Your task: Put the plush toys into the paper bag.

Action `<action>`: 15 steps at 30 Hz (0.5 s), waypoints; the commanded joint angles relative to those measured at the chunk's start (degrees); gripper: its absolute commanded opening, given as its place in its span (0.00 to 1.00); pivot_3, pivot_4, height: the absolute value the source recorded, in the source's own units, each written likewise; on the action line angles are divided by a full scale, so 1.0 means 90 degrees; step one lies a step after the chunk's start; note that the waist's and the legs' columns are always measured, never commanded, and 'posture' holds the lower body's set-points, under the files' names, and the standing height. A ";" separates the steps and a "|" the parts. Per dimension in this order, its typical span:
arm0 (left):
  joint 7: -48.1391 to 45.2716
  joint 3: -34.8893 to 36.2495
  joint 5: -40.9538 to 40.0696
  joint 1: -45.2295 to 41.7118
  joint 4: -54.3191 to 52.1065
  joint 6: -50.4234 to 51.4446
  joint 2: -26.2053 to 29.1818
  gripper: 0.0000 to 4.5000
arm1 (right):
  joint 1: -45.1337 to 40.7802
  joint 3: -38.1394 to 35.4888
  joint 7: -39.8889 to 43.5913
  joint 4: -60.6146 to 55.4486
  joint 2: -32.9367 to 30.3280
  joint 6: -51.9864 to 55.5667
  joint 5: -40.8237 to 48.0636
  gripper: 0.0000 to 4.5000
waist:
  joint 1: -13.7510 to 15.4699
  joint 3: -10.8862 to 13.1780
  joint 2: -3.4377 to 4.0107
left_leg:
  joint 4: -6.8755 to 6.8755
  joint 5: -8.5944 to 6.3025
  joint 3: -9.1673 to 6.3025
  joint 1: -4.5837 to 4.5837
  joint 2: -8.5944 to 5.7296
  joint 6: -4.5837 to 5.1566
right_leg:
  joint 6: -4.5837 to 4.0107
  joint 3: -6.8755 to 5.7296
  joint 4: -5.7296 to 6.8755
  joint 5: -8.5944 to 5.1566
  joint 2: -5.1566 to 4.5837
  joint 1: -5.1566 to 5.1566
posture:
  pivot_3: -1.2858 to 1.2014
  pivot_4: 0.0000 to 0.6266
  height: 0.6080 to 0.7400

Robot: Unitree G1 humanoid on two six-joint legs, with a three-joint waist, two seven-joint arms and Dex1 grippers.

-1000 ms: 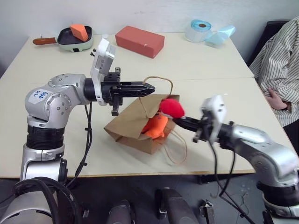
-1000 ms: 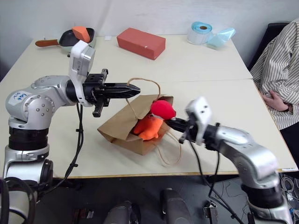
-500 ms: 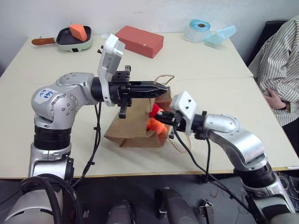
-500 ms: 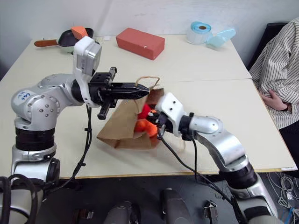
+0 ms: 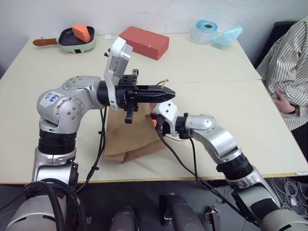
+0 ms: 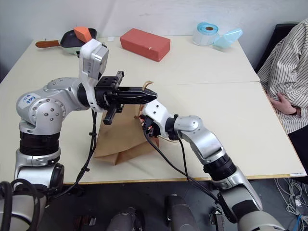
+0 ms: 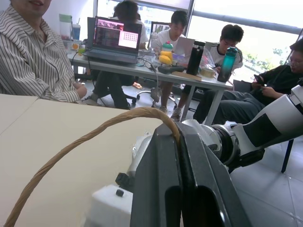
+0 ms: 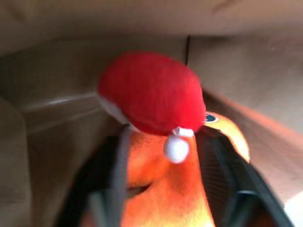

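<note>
Desk (image 5: 231, 96), pale top, carried the following. Paper bag (image 5: 127, 139), brown kraft, lay toward the near edge around its middle, mouth lifted and facing the right side. Left gripper (image 5: 168, 91) pointed level across the bag's mouth, its two black fingers pressed together on the tan cord handle (image 7: 85, 139), which arched up from between them in the left wrist view. Right gripper (image 8: 163, 189) reached into the bag's mouth; its fingers stood apart with the toys between and ahead of them, holding neither that could be told. Red plush toy (image 8: 151, 94), round with a white patch and a small white bobble, sat inside the bag against the paper wall, resting on top of the orange plush toy (image 8: 165, 189), whose eye showed beside it. At the far left corner stood a green pan (image 5: 77, 44) with an orange wedge block (image 5: 81, 32) in it. Red brick-shaped box (image 5: 144, 42) lay along the far edge, near the middle. Blue tape rolls (image 5: 206, 31) stood farther right on the same edge. Person in a striped shirt (image 5: 288, 72) sat off the right side.
</note>
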 commanded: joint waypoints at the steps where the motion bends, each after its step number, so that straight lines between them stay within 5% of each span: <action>1: -0.0063 0.0154 0.0045 -0.0029 -0.0004 -0.0138 0.0157 0.00 | 0.0202 -0.0726 0.0240 -0.1041 -0.0341 0.0433 0.0632 0.74 | 0.0008 0.0000 0.0000 | 0.0000 0.0000 -0.0002 -0.0001 0.0000 0.0000 | 0.0000 -0.0002 -0.0002 0.0000 0.0000 0.0000 | 0.52 0.24 1.00; 5: -0.0113 0.0140 0.0040 0.0111 -0.0069 -0.0106 0.0282 0.00 | 0.0933 -0.2147 0.0251 -0.2376 -0.0997 0.1652 0.1983 0.99 | 0.0047 0.0000 0.0000 | -0.0003 0.0000 -0.0005 -0.0001 -0.0002 0.0000 | 0.0000 -0.0004 -0.0004 0.0000 -0.0002 0.0002 | 0.52 0.24 1.00; 10: -0.0114 0.0151 -0.0039 0.0185 -0.0161 -0.0038 0.0310 0.00 | 0.2215 -0.3597 -0.0109 -0.3429 -0.1721 0.2892 0.3281 0.99 | 0.0049 -0.0001 -0.0002 | -0.0007 -0.0001 -0.0014 -0.0004 -0.0002 0.0002 | 0.0000 -0.0012 -0.0017 0.0000 -0.0003 0.0009 | 0.52 0.24 1.00; 15: -0.0078 0.0131 -0.0074 0.0202 -0.0202 -0.0007 0.0267 0.00 | 0.3276 -0.5145 -0.1739 -0.3479 -0.1134 0.4228 0.4653 0.99 | 0.0040 -0.0002 -0.0003 | -0.0005 0.0000 -0.0013 0.0006 -0.0003 0.0000 | 0.0000 -0.0005 -0.0005 0.0000 -0.0001 0.0017 | 0.52 0.24 1.00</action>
